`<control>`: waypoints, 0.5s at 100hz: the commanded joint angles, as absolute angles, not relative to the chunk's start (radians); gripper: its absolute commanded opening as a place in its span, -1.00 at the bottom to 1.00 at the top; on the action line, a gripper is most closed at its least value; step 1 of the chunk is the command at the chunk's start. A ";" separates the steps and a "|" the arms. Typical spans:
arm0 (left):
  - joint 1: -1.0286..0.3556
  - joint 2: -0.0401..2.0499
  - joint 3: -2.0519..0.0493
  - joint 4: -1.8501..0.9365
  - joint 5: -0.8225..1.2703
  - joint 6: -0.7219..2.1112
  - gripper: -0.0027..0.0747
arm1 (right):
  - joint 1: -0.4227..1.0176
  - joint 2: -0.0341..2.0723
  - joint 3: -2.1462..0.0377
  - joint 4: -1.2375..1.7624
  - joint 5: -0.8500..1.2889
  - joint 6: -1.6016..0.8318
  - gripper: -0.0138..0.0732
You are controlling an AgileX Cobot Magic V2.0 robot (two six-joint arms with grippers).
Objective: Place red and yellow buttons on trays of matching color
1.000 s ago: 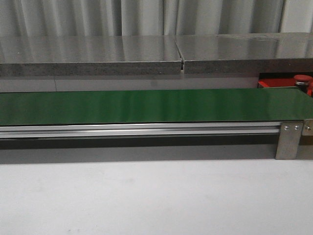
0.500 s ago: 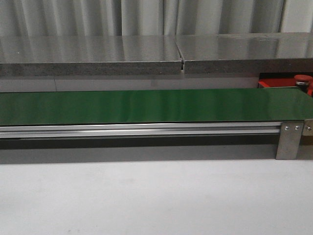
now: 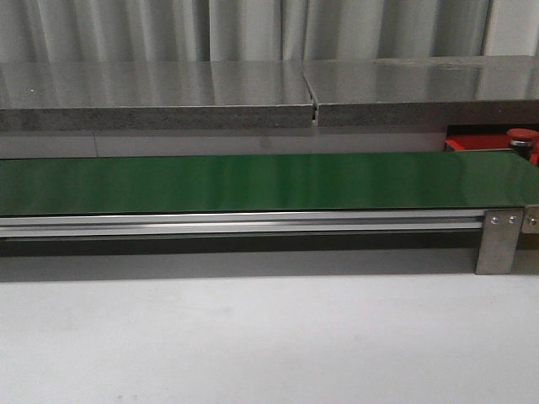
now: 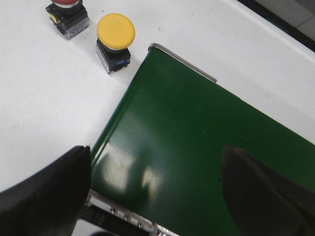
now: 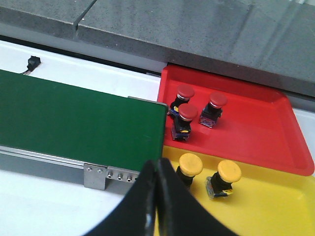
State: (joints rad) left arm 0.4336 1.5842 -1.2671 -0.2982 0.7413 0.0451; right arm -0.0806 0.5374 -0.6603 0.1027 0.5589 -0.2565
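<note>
In the right wrist view, a red tray (image 5: 256, 128) holds three red buttons (image 5: 187, 113). A yellow tray (image 5: 266, 206) beside it holds two yellow buttons (image 5: 190, 164). My right gripper (image 5: 157, 166) is shut and empty, above the belt's end and the yellow tray's edge. In the left wrist view, a yellow button (image 4: 115, 30) and a red button (image 4: 65, 4) stand on the white table next to the belt's other end. My left gripper (image 4: 155, 191) is open and empty over the belt. The front view shows only the red tray's corner (image 3: 472, 143) and one red button (image 3: 522, 135).
A green conveyor belt (image 3: 253, 181) runs across the table on an aluminium rail with a metal bracket (image 3: 497, 240). A grey stone ledge (image 3: 168, 93) stands behind it. A small black connector (image 5: 33, 62) lies by the ledge. No arm shows in the front view.
</note>
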 commanded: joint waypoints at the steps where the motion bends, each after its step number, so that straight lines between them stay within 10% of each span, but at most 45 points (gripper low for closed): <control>1: 0.452 1.613 -1.362 -0.319 0.715 0.000 0.47 | -0.080 0.538 -0.683 0.100 0.481 -0.266 -0.70; 50: 0.476 1.992 -1.781 -0.274 0.911 -0.219 0.47 | -0.080 0.538 -0.683 0.100 0.481 -0.266 -0.70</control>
